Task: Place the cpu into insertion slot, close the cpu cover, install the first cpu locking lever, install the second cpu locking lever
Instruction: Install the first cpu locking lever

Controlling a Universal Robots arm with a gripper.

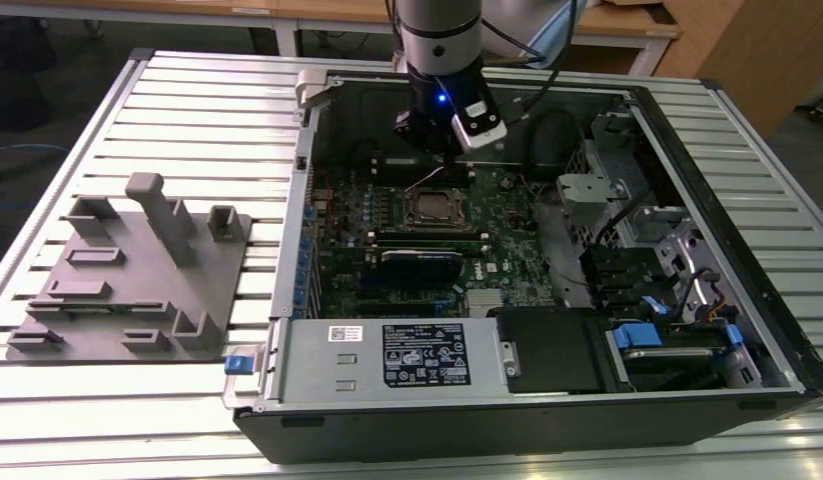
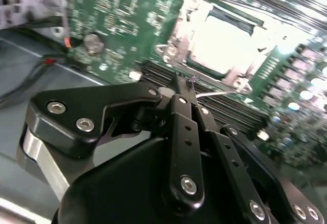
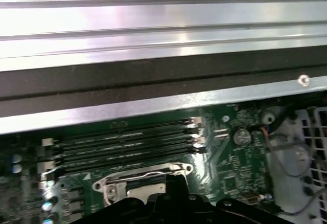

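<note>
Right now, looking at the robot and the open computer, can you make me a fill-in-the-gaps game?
1. The gripper hangs near the insertion slot on the ____ motherboard.
2. The grey holder block lies on the exterior view's ____ of the computer case.
3. The small light on the arm glows ____.
Missing words: green; left; blue.

Your black fingers sit above a green board with a silver cpu cover. The case is black, the box grey with a white label. A grey tray rests on the silver ribbed table.
</note>
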